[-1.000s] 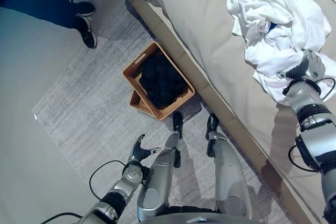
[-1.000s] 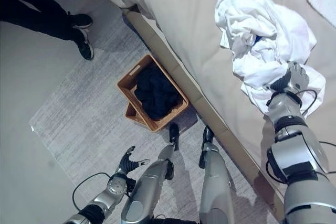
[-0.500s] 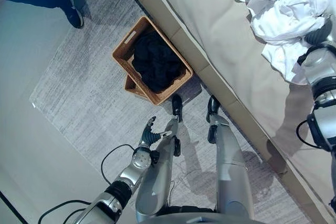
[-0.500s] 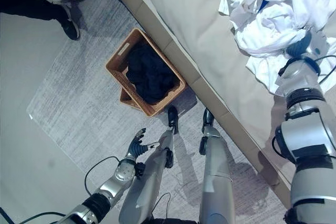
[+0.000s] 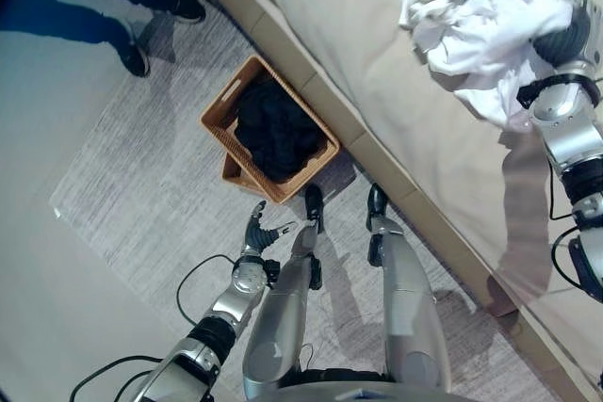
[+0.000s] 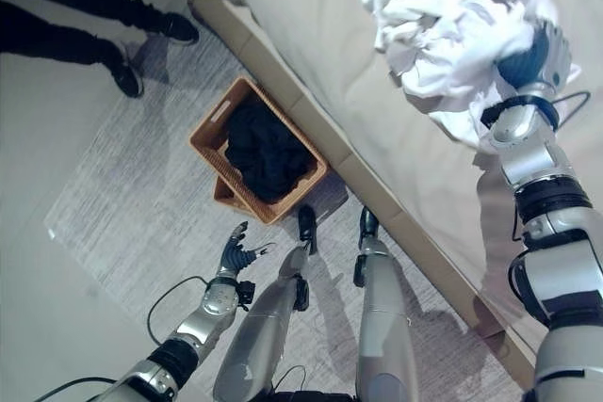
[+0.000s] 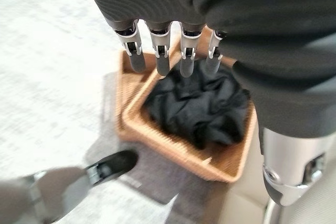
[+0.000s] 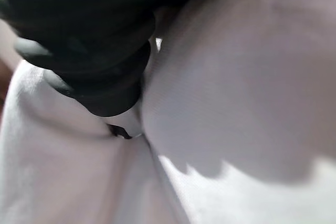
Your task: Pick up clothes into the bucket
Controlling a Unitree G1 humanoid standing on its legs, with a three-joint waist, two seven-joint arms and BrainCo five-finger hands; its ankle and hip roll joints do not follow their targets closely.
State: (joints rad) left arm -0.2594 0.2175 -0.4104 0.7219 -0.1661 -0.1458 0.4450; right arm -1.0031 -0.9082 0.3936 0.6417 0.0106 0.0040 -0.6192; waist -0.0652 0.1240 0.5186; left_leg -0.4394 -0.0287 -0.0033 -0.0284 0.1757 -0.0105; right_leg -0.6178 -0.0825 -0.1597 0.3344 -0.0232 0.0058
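Note:
A bundle of white clothes (image 5: pixel 476 16) lies on the beige bed (image 5: pixel 358 35) at the upper right. My right hand (image 6: pixel 529 58) is pressed into the bundle's right side, and white cloth (image 8: pixel 236 93) wraps round its dark cover (image 8: pixel 100 51). On the rug beside the bed stands a brown wicker basket (image 5: pixel 219 112) with black clothes (image 5: pixel 278 134) in it. My left hand (image 5: pixel 256 233) hovers open just short of the basket, holding nothing. Its straight fingers (image 7: pixel 157 59) point over the black clothes (image 7: pixel 202 103) and the basket rim (image 7: pixel 173 142).
A second wicker basket (image 5: pixel 236 171) peeks out under the first. The bed's low edge (image 5: pixel 424 214) runs diagonally between the rug (image 5: pixel 132 204) and the mattress. A person's dark-trousered legs and black shoes (image 5: pixel 137 58) stand at the upper left, beyond the basket.
The camera has shifted. My right hand has gone deeper into the white bundle, which is more gathered up. My left hand has moved a little closer to the basket.

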